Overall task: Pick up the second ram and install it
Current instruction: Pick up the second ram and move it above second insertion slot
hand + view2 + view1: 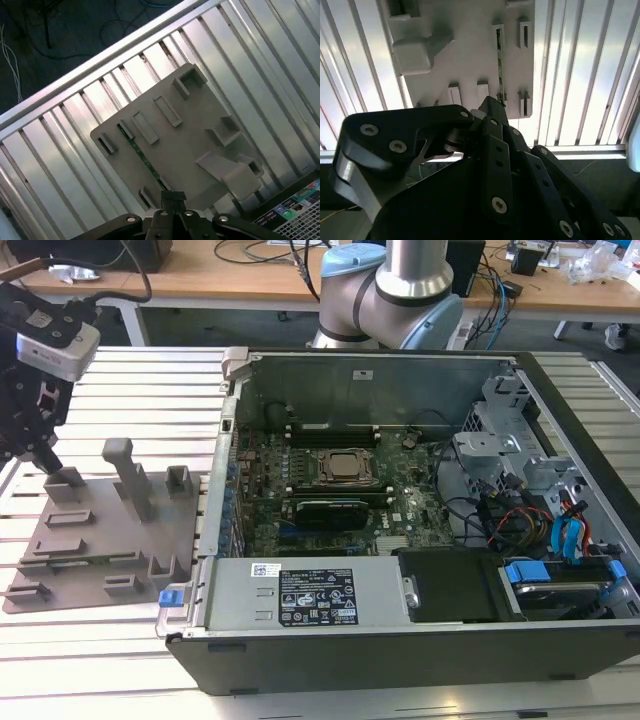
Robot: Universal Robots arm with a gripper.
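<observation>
The second ram [141,157] is a thin green stick standing on edge in a slot of the grey plastic plate [190,145]; it also shows as a narrow green line [500,65] and as a faint strip [85,562] near the plate's front. My gripper [45,455] hovers over the back corner of the plate [100,540] at the exterior view's left, holding nothing. In the first wrist view its fingertips [167,196] meet, shut, in line with the stick's near end and above it.
The open computer case [400,640] lies to the exterior view's right of the plate, with motherboard, processor socket [343,467] and a black card [325,512] inside. Upright blocks [125,465] rise from the plate. Everything rests on a slatted metal table [150,390].
</observation>
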